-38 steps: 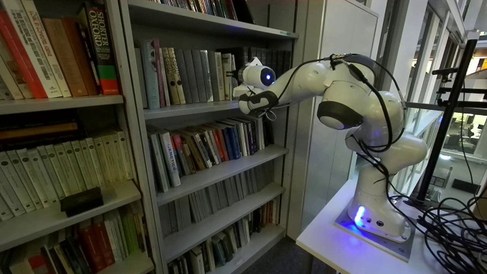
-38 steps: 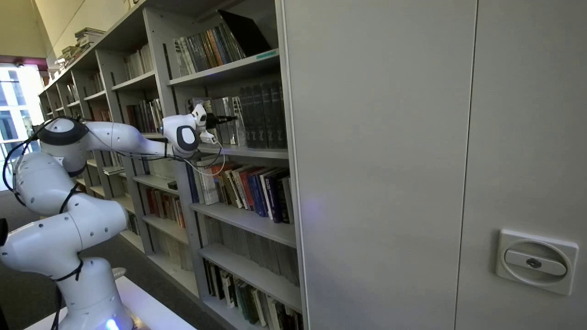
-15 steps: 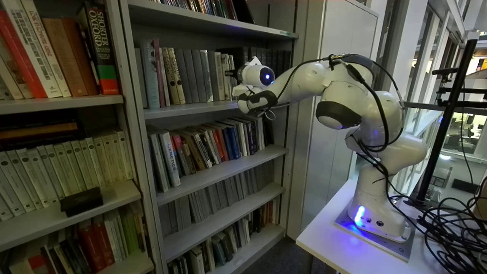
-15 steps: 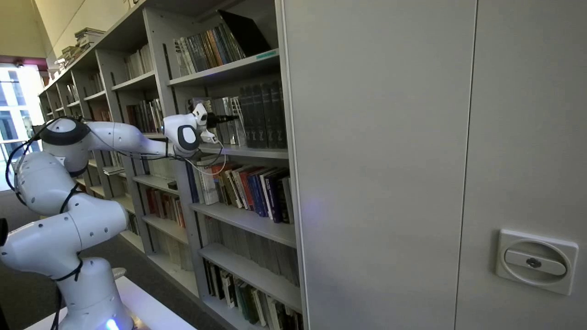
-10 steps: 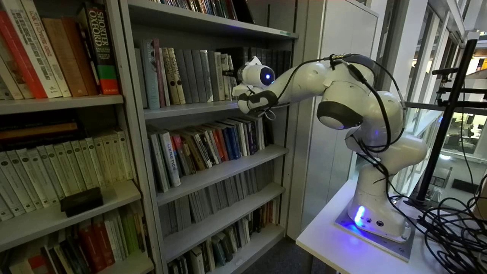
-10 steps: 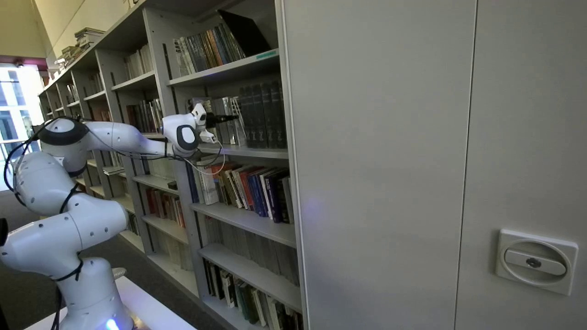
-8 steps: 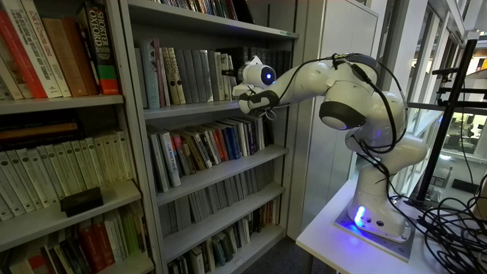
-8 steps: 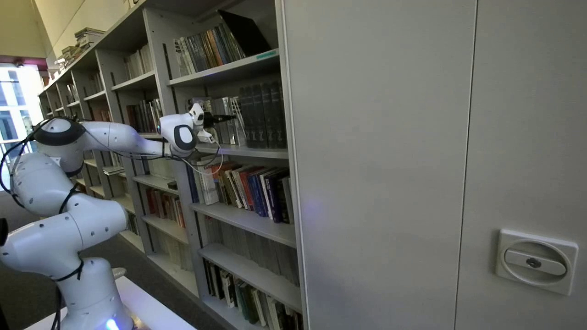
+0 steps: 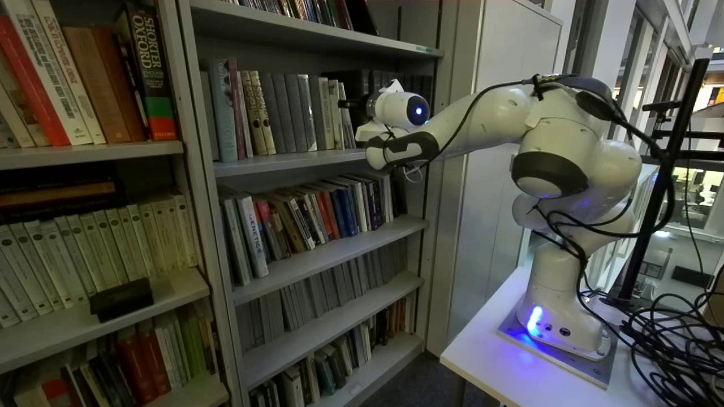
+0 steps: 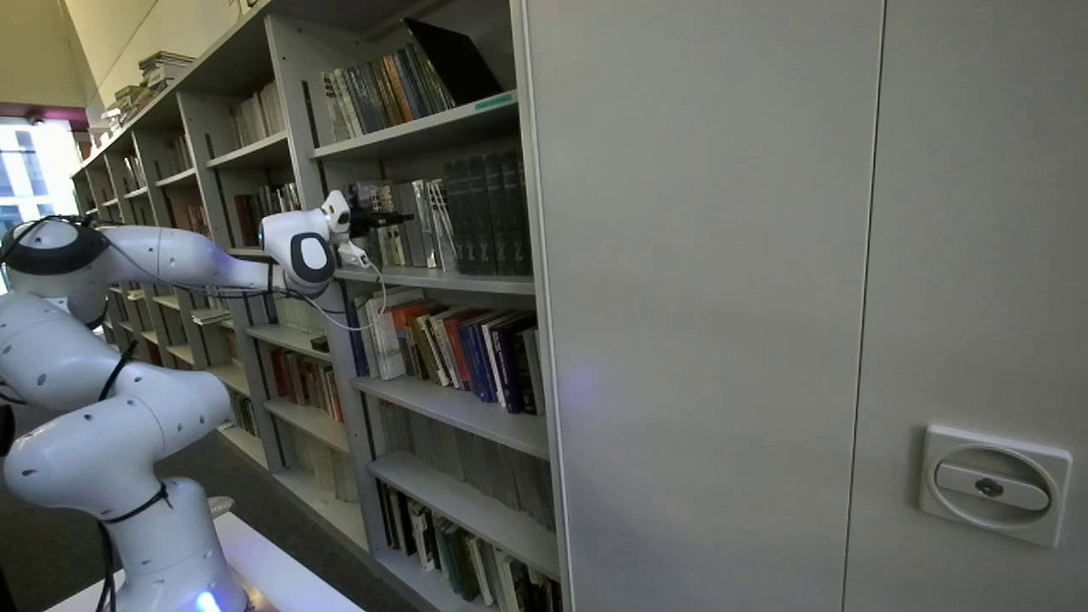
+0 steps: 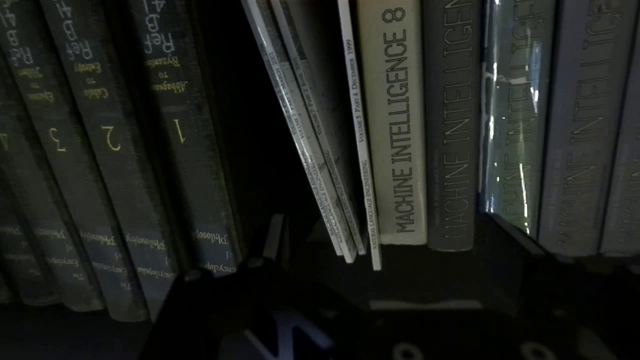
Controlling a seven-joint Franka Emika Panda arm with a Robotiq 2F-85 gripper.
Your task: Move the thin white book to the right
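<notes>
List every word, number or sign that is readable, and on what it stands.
"MACHINE INTELLIGENCE 8": cream spine
"MACHINE INTELLIGE...", incomplete: grey spines
"NATURAL LANGUAGE ENGINEERING VOLUME 5 PART 4 DECEMBER 1999": thin white spine
"2001": leaning thin spines
"1", "2", "3", "4", upside down: black volumes
"Encyclopedia of Philosophy": same volumes
"Ref B 41": same volumes
"SHORTER OXFORD": dark book
"OXFORD": its red base
"GENETICS": white spine
Other print is too small, dark or blurred.

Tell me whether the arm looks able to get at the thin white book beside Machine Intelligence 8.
Likely yes, though tightly: in the wrist view the pincer stands open facing the thin white book, with nothing visibly between them, but the cream book and leaning thin books flank that book closely.
</notes>
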